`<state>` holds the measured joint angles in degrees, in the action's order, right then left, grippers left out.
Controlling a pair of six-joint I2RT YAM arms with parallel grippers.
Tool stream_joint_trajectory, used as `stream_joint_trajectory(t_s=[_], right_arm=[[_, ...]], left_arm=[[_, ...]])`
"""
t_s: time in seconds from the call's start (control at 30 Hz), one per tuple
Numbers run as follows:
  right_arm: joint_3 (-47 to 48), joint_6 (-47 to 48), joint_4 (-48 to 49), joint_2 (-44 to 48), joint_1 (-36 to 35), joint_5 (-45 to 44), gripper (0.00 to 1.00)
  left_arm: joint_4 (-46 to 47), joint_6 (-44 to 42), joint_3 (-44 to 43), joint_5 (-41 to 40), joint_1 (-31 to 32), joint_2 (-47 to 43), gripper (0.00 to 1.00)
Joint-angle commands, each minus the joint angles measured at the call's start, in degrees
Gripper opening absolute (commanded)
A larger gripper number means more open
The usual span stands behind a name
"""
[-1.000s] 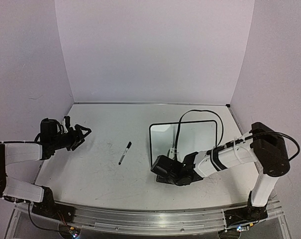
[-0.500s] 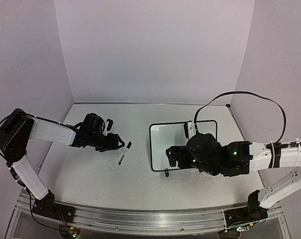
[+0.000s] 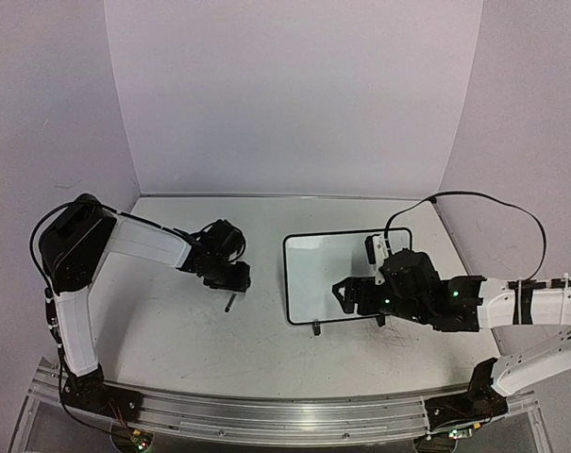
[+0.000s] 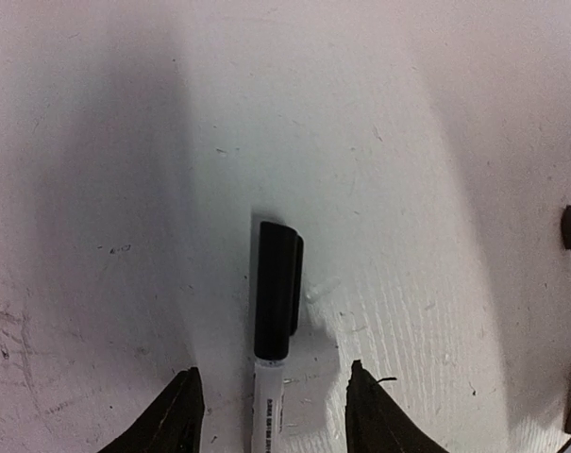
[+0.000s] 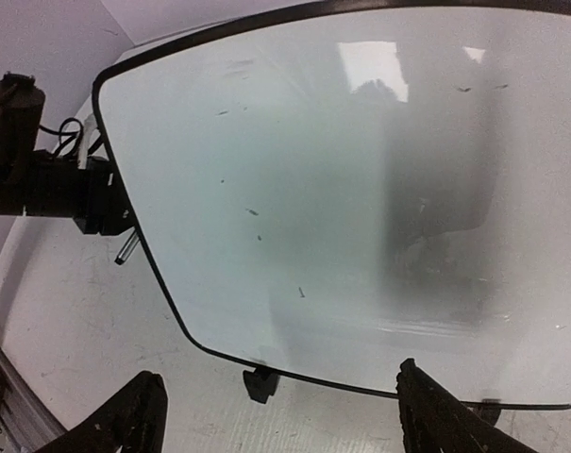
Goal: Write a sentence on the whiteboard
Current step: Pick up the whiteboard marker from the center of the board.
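The whiteboard [image 3: 334,274], white with a thin black frame and two small black feet, stands upright on the table right of centre; it fills the right wrist view [image 5: 342,189] and its surface is blank apart from a few faint specks. A marker with a black cap [image 4: 276,283] and a white barrel lies on the table between my left gripper's open fingers. My left gripper [image 3: 232,280] hovers low over it, left of the board, without touching it. My right gripper [image 3: 347,294] is open and empty, in front of the board.
An aluminium rail [image 3: 266,415] runs along the table's near edge. White walls [image 3: 294,94] close off the back and both sides. A black cable [image 3: 474,198] loops above the right arm. The board's left edge and a foot [image 4: 570,226] show at the right of the left wrist view.
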<state>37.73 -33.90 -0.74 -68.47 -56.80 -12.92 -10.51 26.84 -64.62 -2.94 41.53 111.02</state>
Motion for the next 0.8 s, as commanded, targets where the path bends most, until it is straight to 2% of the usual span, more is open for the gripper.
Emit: stream_joint_trajectory(t_s=[0.0,0.07,0.17,0.3,0.37,0.5,0.57,0.67,0.77], right_arm=[[-1.7,2.7,9.0,2.3,0.1,5.8,0.83],[-1.9,3.3,9.4,3.0,0.1,5.5,0.82],[-1.1,5.7,9.1,3.4,0.0,4.6,0.79],[2.6,8.9,7.2,3.6,0.0,3.7,0.77],[4.5,9.9,6.9,3.6,0.1,3.9,0.77],[9.1,11.0,6.8,1.7,0.0,6.6,0.77],[11.4,10.9,7.4,-0.2,0.0,8.6,0.77],[15.1,10.2,9.9,-4.1,0.0,13.1,0.77],[19.0,8.4,14.5,-8.4,0.1,18.9,0.78]], left_arm=[[-5.6,-0.4,-3.9,-8.2,1.2,4.3,0.46],[-7.5,-0.9,-4.9,-11.1,2.1,5.1,0.4],[-8.8,-1.3,-5.4,-14.8,2.8,4.7,0.25],[-9.1,-1.6,-4.7,-17.6,2.8,2.1,0.07],[-9.2,-1.6,-4.2,-18.5,2.8,0.0,0.01],[-8.9,-0.2,-2.9,-18.9,2.2,-7.6,0.0],[-6.7,0.0,-1.7,-16.9,2.1,-14.4,0.0],[1.2,0.2,1.5,-10.6,2.0,-24.9,0.0],[14.3,2.5,6.5,-1.8,1.8,-34.2,0.0]])
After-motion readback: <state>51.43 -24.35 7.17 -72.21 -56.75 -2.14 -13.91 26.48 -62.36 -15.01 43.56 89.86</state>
